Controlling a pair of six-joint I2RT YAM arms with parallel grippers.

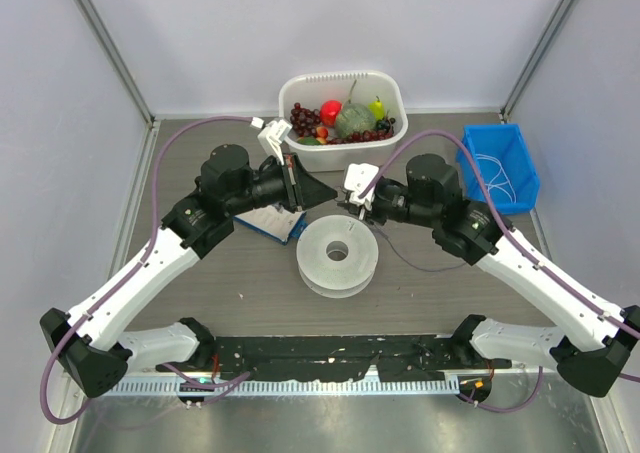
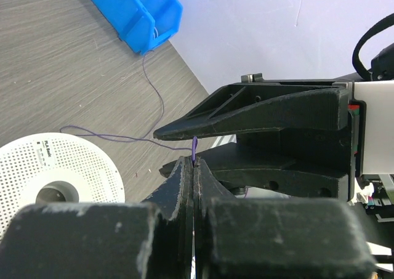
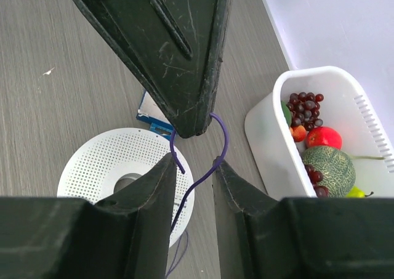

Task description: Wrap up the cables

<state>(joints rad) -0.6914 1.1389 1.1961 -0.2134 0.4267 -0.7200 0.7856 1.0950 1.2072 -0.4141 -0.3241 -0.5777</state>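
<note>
cable (image 3: 223, 137), a thin purple-looking strand, hangs in a small loop between the two pincers over the middle of the table, just above the white spool (image 1: 338, 254). the left pincer (image 2: 194, 162) is pressed together on the strand, and the short free end pokes up out of its tips. the right pincer (image 3: 192, 168) stands apart; the strand passes through the gap and brushes one finger, so nothing is gripped there. from the pincers the strand trails down across the table toward the blue bin (image 1: 497, 129) near the far right corner, where more pale loops lie. no turns show on the hub of the spool, so this looks like the opening step: getting hold of the free end, probably passing it from one pincer to the other, before any winding. the next move seems to call for the right pincer to come together on the strand close to the left tips, then for the end to be led down to the hub under light tension. the slack on the table could drag or snag.
</note>
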